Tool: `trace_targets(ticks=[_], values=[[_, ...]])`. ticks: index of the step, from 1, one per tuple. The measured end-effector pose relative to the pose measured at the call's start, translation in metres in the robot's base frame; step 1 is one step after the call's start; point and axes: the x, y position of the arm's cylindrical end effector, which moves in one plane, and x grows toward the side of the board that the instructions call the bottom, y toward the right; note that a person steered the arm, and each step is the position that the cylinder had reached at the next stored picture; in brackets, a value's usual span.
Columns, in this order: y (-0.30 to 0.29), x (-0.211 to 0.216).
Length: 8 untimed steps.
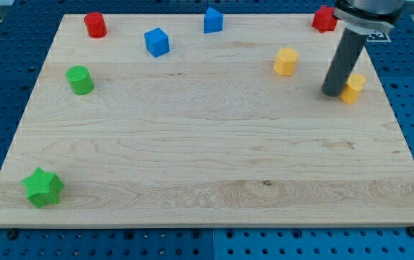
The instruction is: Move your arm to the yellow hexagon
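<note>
At far right of the wooden board (207, 166): dark rod, my tip (332, 93) set down on the surface, carrying nothing, just left of a yellow block (352, 87) and seemingly touching it; contact itself not resolvable. Left of that and slightly farther back, apart from the tip: yellow hexagon (285, 61), presumed target, though both yellow pieces look alike and the near one's shape stays partly hidden behind the rod. Risk judged: mistaking the adjacent yellow block for the goal, or nudging it rightward off the board edge while turning away. Elsewhere: red block (324, 19) at far right, partly covered by the arm; blue block (213, 20); blue cube (157, 42); red cylinder (95, 24); green cylinder (80, 79); green star (42, 187) near left.
</note>
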Motion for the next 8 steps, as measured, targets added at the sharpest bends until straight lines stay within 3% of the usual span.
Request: trace_targets(ticks=[2,4,5,8], values=[[0.009,-0.004],[-0.056,-0.009],[-0.062,-0.009],[-0.043,-0.023]])
